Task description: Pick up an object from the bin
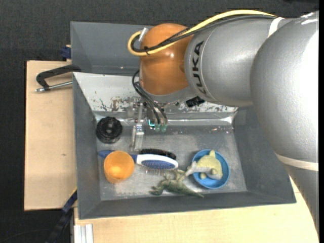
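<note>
Left sits a black round knob (108,128), an orange ball (119,166) nearer; my gripper (137,131) hangs just right of the knob, whether wide or narrow I cannot tell. Likeliest pick: the blue-and-white brush (157,161), near centre; I'd line up across its width before lowering

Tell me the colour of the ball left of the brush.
The ball is orange, in the camera view.

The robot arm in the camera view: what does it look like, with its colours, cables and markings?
The arm has thick, rounded silver-grey links; one bears black KUKA lettering. Its wrist wears a smooth, rounded orange cover. A yellow cable loops over the cover, thin black cables run below it, and the small metal claw is grey.
</note>
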Tool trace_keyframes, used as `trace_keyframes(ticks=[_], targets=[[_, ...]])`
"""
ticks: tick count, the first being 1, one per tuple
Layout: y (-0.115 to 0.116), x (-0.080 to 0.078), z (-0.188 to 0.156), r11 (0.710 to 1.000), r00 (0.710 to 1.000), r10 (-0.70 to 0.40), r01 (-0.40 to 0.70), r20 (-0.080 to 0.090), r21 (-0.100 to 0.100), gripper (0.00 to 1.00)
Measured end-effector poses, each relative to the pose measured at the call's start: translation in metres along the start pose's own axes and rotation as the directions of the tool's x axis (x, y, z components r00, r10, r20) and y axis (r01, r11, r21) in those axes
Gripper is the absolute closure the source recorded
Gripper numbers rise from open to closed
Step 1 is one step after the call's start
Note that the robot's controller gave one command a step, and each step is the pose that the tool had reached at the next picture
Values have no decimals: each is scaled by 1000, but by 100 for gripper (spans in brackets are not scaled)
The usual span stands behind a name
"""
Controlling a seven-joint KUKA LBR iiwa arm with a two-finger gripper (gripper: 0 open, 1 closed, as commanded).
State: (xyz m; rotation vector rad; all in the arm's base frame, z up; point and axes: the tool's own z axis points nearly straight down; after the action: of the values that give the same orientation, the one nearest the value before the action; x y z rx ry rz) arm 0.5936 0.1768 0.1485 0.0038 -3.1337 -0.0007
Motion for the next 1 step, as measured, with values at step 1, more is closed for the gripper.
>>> trace_keyframes(ticks=[1], targets=[[-50, 49, 59, 965, 965, -264, 264, 2, 1, 0]])
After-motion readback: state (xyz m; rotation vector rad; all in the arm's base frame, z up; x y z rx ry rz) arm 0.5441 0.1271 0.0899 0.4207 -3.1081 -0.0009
